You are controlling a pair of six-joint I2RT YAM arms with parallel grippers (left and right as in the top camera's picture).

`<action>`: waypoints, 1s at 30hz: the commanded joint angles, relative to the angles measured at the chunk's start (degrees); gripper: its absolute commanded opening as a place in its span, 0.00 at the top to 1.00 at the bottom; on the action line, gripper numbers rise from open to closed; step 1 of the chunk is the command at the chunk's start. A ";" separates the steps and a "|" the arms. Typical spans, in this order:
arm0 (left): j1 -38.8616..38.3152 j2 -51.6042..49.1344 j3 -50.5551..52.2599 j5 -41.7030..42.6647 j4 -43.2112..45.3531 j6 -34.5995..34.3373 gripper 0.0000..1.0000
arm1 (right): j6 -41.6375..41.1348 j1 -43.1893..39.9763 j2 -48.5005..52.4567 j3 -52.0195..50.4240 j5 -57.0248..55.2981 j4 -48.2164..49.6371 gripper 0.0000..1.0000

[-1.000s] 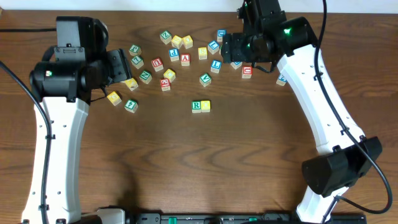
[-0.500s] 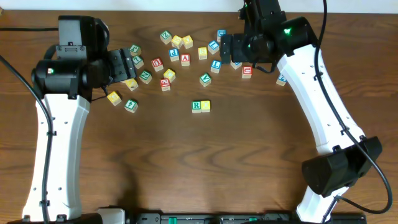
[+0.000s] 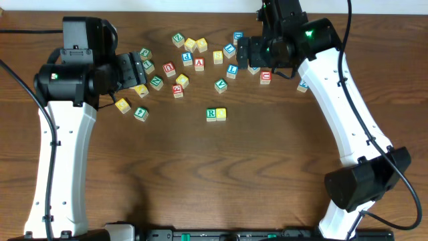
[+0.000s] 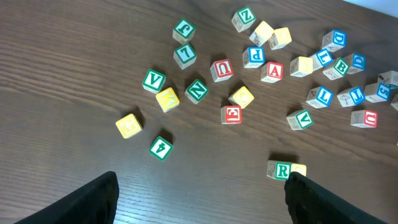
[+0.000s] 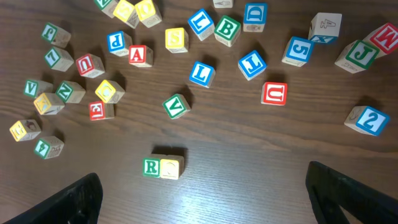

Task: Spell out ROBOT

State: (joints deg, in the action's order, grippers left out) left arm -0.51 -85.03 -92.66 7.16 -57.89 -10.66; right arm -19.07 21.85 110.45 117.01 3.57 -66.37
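31 letter cubes (image 3: 211,114), 2 arms (image 3: 63,147), 1 table (image 3: 200,181).

Robotics lab bench, by the look of it. Dark wood-grain table (image 3: 200,174) with two white-and-black robot arms standing over it: left arm (image 3: 63,154), right arm (image 3: 341,114). Black cable (image 3: 27,31) trails across the table's far left corner. Black equipment rail (image 3: 221,234) along its near edge. Wooden letter cubes (image 3: 198,63) lie scattered on its far half.
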 commanded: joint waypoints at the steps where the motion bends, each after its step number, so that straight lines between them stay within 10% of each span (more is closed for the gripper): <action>1: 0.22 -0.70 -0.57 -0.35 -0.07 0.11 0.16 | -0.35 -0.81 -0.66 0.24 -0.66 -0.28 0.01; 30: -2.25 -8.79 -0.57 -0.15 6.38 -0.98 0.16 | -0.35 -0.81 -0.63 0.24 -0.68 -0.31 0.01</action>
State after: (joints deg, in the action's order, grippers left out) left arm -1.69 -92.33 -92.66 7.14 -52.16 -10.94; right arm -19.07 21.85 110.45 117.01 3.57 -66.48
